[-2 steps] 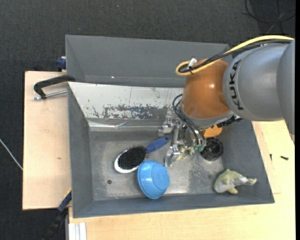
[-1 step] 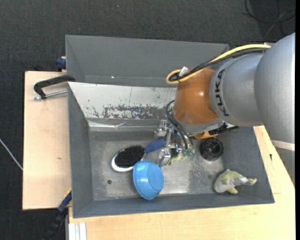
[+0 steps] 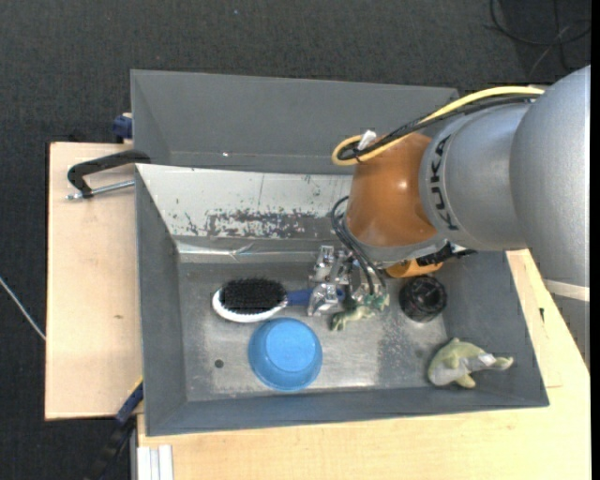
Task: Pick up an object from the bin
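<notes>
The work area is being bordered by a dark, textured floor (image 3: 281, 37). Black cables (image 3: 536, 26) are being shown lying on it in the upper right corner. A thin white cable (image 3: 21, 307) is being shown trailing across it at the left edge. The floor is being lit evenly.

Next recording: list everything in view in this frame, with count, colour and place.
grey metal bin: one, grey, centre of view
oval hairbrush: one, white head, black bristles, blue handle, floor's left-middle, handle toward the claw
round plastic bowl: one, blue, just in front of the hairbrush
round cap-like thing: one, black, right of the claw
soft toy figure: one, pale greenish, front right corner
arm: one, grey with orange cover, from the right
claw: one, metal, over the hairbrush's handle end
</notes>
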